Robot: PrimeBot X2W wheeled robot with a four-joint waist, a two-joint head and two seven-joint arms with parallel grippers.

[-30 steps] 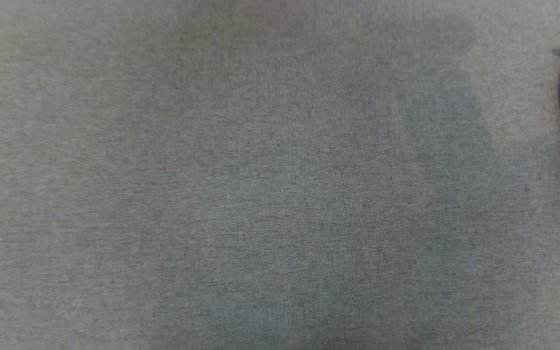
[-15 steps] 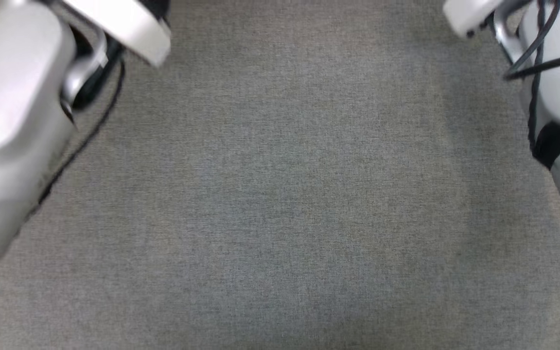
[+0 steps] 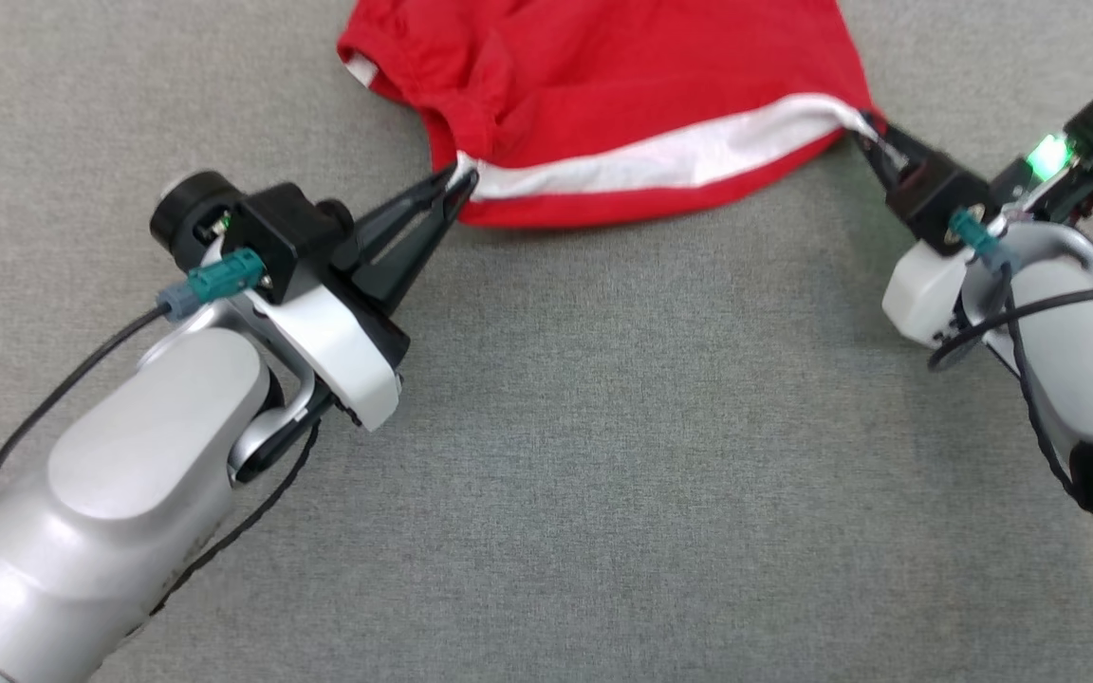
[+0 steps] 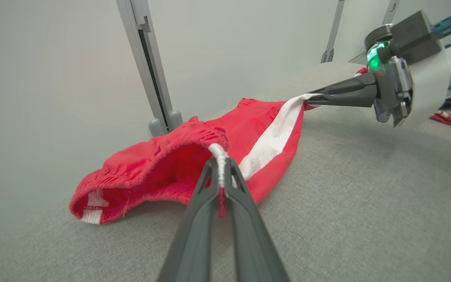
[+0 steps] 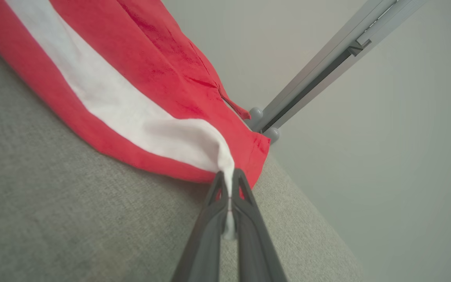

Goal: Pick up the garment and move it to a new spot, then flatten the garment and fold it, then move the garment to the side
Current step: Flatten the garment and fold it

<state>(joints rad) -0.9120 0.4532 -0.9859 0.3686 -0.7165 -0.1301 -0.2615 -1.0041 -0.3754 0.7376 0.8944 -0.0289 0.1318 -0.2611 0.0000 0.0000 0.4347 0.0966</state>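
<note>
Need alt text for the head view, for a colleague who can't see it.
A red garment with a white stripe is stretched over the grey fabric surface, the left gripper shut on the stripe's left end and the right gripper on its right end.

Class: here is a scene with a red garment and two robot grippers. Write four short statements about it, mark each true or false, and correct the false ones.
1. The left gripper and the right gripper are each shut on the red garment. True.
2. The garment is neatly folded. False: it is unfolded, stretched between the grippers.
3. A white stripe runs along the garment from one gripper to the other. True.
4. The garment lies on bare wood. False: it lies on a grey fabric surface.
</note>
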